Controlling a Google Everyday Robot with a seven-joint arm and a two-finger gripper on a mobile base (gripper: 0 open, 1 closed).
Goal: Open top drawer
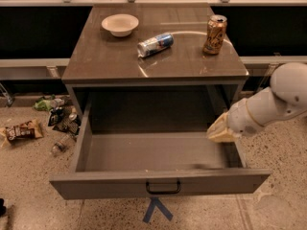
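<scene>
The top drawer (158, 186) is a wide grey drawer pulled far out of the grey cabinet (153, 61). Its black bar handle (163, 189) sits at the centre of the front panel, and its deep grey interior (153, 150) holds nothing. My gripper (219, 130) hangs at the end of the white arm (273, 102), over the drawer's right side wall, above the interior's right rear corner. It touches nothing that I can see.
On the cabinet top lie a white bowl (120, 24), a tipped can (154, 44) and an upright brown can (214, 34). Litter and wrappers (53, 121) lie on the floor at the left. Blue tape (156, 210) marks the floor before the drawer.
</scene>
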